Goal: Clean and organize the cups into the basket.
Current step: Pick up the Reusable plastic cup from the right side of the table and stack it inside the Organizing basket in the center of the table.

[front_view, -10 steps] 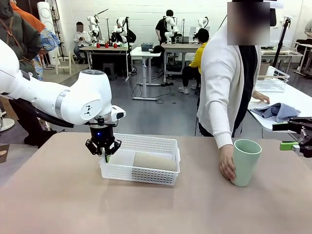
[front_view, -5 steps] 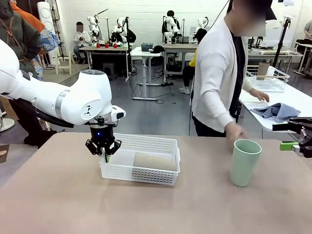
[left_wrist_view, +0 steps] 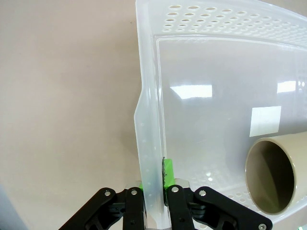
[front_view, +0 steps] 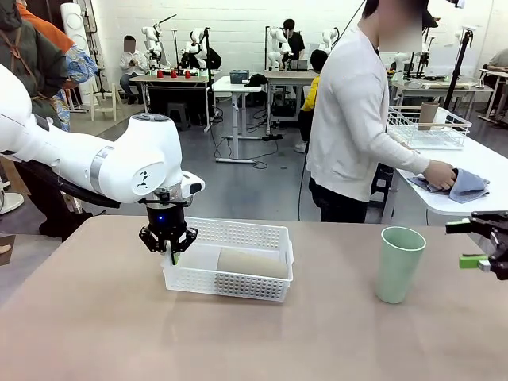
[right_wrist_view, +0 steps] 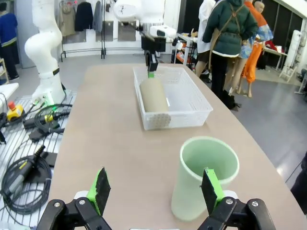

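Note:
A white perforated basket [front_view: 238, 236] stands left of the table's middle, and a tan-brown cup [front_view: 249, 262] lies on its side inside it. My left gripper [front_view: 172, 248] is shut on the basket's left wall [left_wrist_view: 149, 158], one green pad [left_wrist_view: 168, 173] inside the wall; the tan cup's open mouth [left_wrist_view: 273, 179] faces it. A pale mint green cup [front_view: 398, 263] stands upright at the right. My right gripper [front_view: 476, 244] hovers open to its right, apart from it; the mint cup [right_wrist_view: 204, 177] sits just beyond its spread fingers.
The person has turned to the side table [front_view: 468, 163] at the right, one hand on a grey-blue cloth [front_view: 456, 182]. A second white basket [front_view: 432, 127] holding a tan cup stands on that table. Bare tabletop lies between basket and mint cup.
The person let go of the mint cup, pulled the hand off my table and turned to the side table. My right gripper dropped slightly. The left arm has not moved.

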`<state>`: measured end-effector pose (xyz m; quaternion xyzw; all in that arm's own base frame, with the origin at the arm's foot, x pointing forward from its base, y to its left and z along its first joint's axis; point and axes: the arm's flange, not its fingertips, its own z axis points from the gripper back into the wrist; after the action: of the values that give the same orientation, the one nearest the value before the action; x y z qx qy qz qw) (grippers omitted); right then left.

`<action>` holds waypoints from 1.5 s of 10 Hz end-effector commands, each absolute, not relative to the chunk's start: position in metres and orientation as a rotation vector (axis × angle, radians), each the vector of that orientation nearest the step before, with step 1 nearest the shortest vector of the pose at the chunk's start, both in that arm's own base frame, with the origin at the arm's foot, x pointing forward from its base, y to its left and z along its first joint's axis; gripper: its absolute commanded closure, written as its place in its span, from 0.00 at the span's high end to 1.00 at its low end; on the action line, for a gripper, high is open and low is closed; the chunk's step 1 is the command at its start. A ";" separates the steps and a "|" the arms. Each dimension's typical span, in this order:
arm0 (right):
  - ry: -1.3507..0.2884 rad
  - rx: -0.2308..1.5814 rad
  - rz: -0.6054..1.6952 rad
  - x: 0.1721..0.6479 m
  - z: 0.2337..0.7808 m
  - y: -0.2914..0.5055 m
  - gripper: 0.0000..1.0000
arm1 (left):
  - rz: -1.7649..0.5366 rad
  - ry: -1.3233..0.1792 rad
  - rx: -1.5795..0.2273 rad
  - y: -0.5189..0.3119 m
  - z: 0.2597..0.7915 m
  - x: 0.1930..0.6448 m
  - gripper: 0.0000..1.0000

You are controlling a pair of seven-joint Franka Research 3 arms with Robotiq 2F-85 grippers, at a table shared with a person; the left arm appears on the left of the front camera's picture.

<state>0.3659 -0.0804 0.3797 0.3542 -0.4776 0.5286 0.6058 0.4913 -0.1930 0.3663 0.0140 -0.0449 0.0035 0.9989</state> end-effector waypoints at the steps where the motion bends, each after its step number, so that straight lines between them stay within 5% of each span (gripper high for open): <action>1: -1.091 0.800 1.220 0.374 0.356 -0.104 1.00 | 0.007 -0.095 0.027 -0.194 0.369 0.492 0.00; 8: -0.973 0.988 1.179 0.443 0.274 -0.088 1.00 | 0.007 -0.095 0.027 -0.194 0.369 0.492 0.00; 15: -0.931 1.002 1.203 0.471 0.260 -0.074 1.00 | 0.007 -0.095 0.027 -0.194 0.369 0.492 0.00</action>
<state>0.4754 -0.0731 0.2606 0.4333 -0.4060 0.5232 0.6112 0.4912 -0.1932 0.3662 0.0141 -0.0448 0.0033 0.9989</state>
